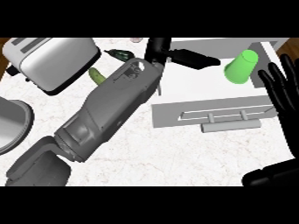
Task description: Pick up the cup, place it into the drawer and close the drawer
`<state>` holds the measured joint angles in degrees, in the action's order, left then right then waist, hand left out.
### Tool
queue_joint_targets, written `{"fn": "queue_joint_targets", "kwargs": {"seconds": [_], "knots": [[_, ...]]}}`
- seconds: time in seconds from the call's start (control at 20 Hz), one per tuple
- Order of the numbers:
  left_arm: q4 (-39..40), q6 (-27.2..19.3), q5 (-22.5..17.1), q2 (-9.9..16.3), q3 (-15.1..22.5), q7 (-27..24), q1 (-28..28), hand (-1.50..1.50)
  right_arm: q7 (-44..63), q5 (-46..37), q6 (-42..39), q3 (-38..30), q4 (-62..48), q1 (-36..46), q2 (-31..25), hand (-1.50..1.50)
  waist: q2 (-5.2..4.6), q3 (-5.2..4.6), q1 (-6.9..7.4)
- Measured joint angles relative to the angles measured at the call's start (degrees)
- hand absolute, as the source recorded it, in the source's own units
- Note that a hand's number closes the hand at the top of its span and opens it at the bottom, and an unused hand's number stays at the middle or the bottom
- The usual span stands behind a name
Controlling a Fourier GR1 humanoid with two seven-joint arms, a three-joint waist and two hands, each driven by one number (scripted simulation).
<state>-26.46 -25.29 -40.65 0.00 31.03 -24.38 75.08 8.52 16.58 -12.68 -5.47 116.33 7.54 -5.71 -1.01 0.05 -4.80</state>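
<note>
The light green cup (pixel 242 66) stands upside down inside the open white drawer (pixel 197 89), near its far right corner. My left forearm crosses the counter from the lower left, and my left hand (pixel 186 57) hangs over the drawer's far left part. Its fingers stretch out towards the cup and stop just short of it, holding nothing. My right hand (pixel 289 89) rests open at the right edge, fingers up, beside the drawer's right side. The drawer's front panel with its bar handle (pixel 230 127) faces me.
A silver toaster (pixel 49 61) stands at the back left. A grey round pot (pixel 4 127) sits at the left edge. A small green vegetable (pixel 97 75) and a dark green one (pixel 119 54) lie between the toaster and my left arm.
</note>
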Motion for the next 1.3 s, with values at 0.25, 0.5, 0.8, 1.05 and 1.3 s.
{"fn": "queue_joint_targets", "kwargs": {"seconds": [0.25, 0.5, 0.8, 1.05, 1.3], "knots": [[-2.67, 2.42, -2.83, 0.0, -2.74, -1.88, -0.61, -1.5, 1.76, 3.71, -1.0, -2.61, 0.8, -0.2, -1.8, 1.5, 0.51, -0.01, 2.04], [-7.76, 2.42, -3.29, 1.63, -5.2, -0.86, -3.69, -1.5, 1.77, 4.04, -4.57, -3.02, 1.9, -1.77, -4.7, 1.5, 1.1, -0.04, 4.17], [-17.38, 1.75, -4.49, 7.81, -7.44, 2.07, -10.8, -1.5, 1.57, -1.41, -8.4, -1.69, 4.32, -4.37, -8.64, 1.5, 1.59, -0.08, 5.87], [-28.44, 0.97, -4.67, 12.95, -7.64, 4.23, -20.73, -1.5, 1.14, -7.91, -9.4, 0.45, 3.72, -4.72, -10.03, 1.5, 1.65, -0.07, 6.67], [-41.83, 0.92, -5.09, 19.32, -8.26, 7.25, -31.97, -1.5, 0.97, -14.33, -8.65, 3.3, 2.31, -5.42, -9.37, 1.5, 1.56, -0.05, 6.7]]}}
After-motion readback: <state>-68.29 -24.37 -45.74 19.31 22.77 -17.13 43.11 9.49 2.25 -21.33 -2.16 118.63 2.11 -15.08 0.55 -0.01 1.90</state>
